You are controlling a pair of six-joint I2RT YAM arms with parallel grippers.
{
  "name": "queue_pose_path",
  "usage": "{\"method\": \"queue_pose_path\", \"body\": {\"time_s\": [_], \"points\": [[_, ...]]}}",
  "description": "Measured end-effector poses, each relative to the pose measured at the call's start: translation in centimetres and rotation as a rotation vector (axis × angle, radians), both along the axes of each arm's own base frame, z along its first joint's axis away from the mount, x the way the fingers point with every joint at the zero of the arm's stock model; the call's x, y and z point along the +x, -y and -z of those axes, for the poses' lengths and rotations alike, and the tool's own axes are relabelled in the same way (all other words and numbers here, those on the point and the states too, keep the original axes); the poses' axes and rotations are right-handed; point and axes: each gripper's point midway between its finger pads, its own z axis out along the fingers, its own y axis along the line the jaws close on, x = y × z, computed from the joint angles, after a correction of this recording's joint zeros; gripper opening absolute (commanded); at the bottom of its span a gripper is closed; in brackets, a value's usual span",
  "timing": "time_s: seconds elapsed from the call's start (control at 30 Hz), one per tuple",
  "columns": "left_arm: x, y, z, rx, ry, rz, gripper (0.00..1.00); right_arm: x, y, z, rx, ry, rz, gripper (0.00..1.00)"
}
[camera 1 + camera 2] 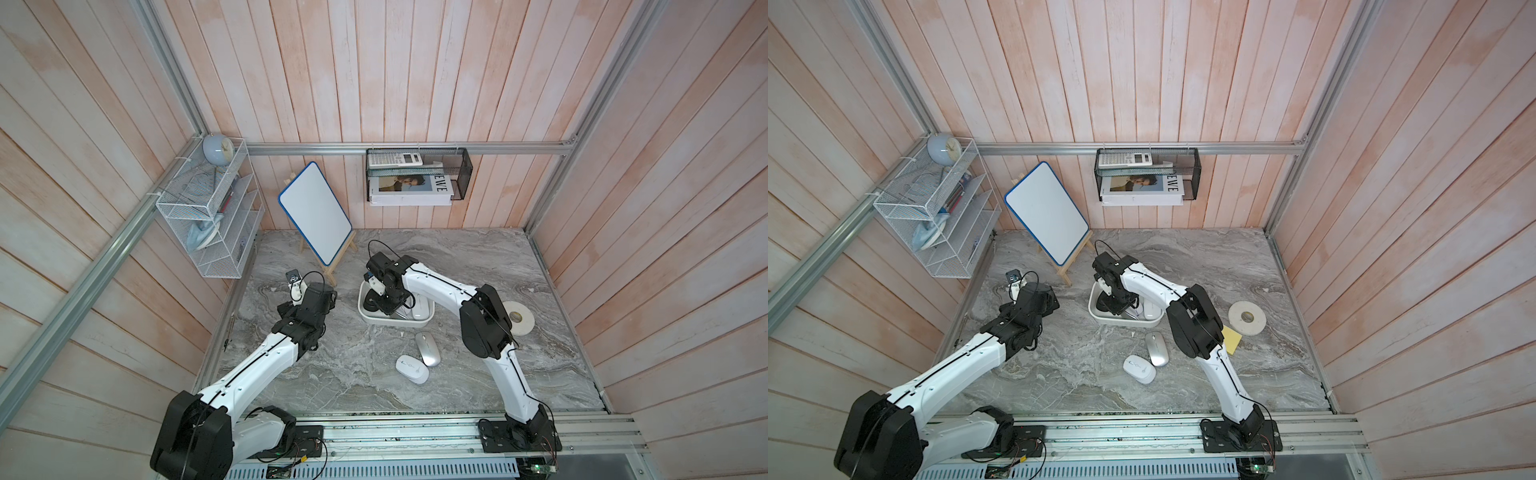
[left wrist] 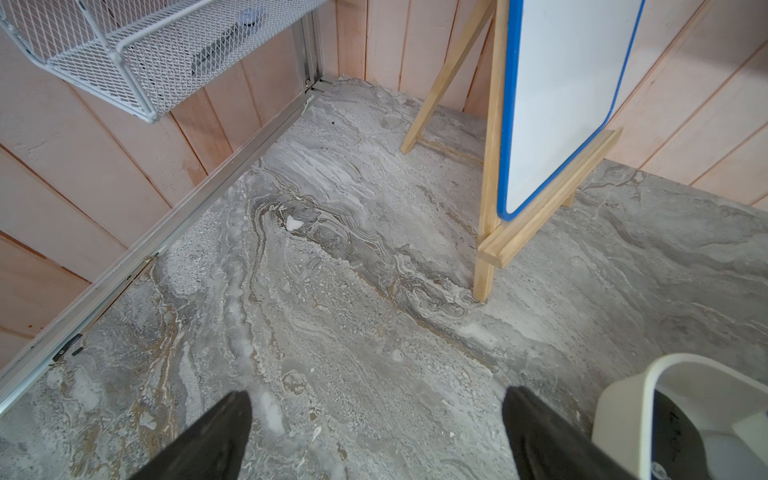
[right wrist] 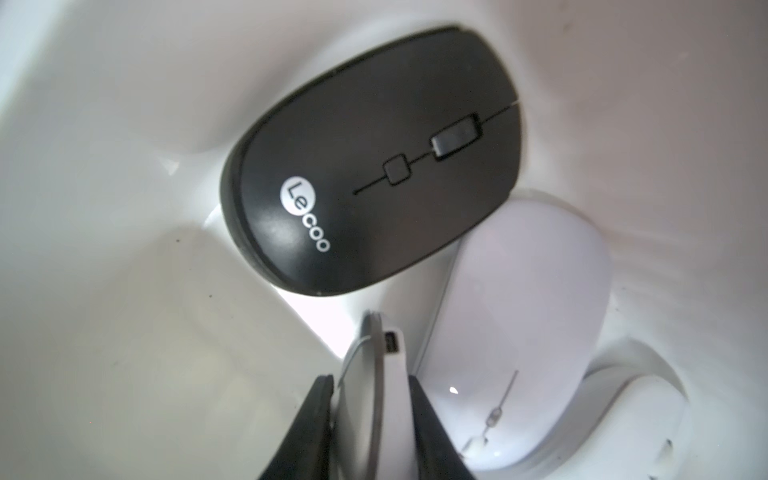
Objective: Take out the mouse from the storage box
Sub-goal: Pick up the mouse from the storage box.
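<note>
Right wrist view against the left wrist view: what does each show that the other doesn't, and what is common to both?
Only the right wrist view: the right gripper closed on a silver mouse standing on edge, with a white mouse beside it. Only the left wrist view: the open left gripper over the marble table, the whiteboard on its easel, and the white wire rack. Both: the storage box and the black mouse in it, only a sliver in the left wrist view.

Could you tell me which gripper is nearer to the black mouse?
Right. The right gripper is inside the storage box, jaws closed on a silver mouse beside the black mouse; the left gripper hovers open over the table outside it.
</note>
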Motion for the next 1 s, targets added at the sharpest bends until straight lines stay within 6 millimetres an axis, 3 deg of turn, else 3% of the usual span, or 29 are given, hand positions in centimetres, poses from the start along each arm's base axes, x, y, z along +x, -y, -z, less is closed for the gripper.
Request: {"method": "queue_pose_path", "body": {"time_s": [0.57, 0.77, 1.0], "points": [[0.0, 0.4, 0.6, -0.013, -0.007, 0.024, 1.00, 3.5, 1.7, -6.5, 0.127, 0.065, 0.235, 0.13], [-0.1, 0.6, 0.5, -0.028, 0.005, 0.040, 1.00, 2.5, 2.0, -10.1, 0.201, 0.081, 0.299, 0.13], [0.0, 0.9, 0.3, -0.040, 0.015, 0.055, 1.00, -1.4, 3.4, -14.4, 0.292, 0.103, 0.350, 0.13]]}}
